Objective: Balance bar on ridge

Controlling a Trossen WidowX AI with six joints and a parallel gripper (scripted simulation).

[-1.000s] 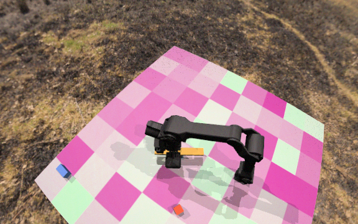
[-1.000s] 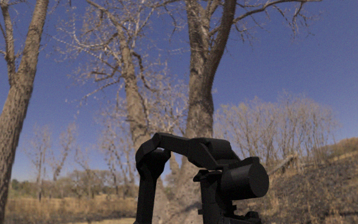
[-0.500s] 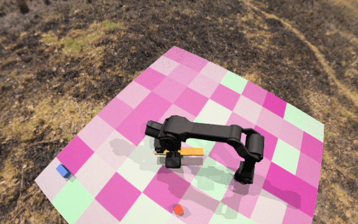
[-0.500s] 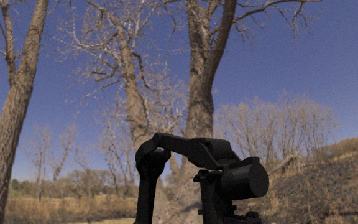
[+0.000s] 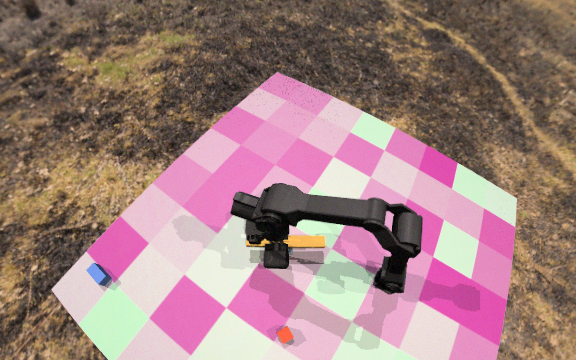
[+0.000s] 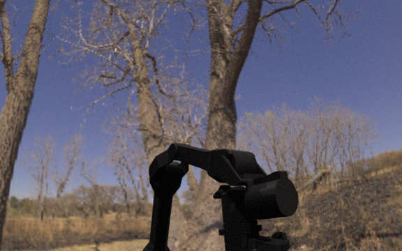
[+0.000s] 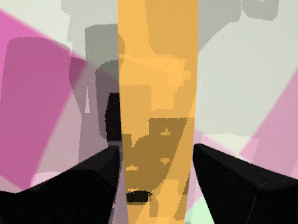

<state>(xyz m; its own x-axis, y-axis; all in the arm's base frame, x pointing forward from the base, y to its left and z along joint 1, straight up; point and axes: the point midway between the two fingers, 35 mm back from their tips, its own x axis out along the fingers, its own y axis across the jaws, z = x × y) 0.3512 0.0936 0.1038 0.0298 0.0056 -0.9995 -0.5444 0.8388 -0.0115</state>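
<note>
The orange bar (image 5: 310, 242) (image 7: 157, 100) lies crosswise under the arm in the top view, with its shadow on the table just in front of it. It looks about level and raised off the table. A small bit of teal (image 5: 290, 251), likely the ridge, shows just below the bar; the rest is hidden behind the gripper and bar. My gripper (image 5: 274, 245) (image 7: 156, 152) straddles the bar, left of its middle in the top view. Its fingers stand open, one on each side, with thin gaps beside the bar in the wrist view. Contact between bar and ridge is hidden.
A blue block (image 5: 99, 274) lies near the left corner of the checkered table (image 5: 188, 312). A red-orange block (image 5: 285, 335) lies toward the front. The arm's base (image 5: 390, 282) stands to the right. The exterior view shows only the arm against trees.
</note>
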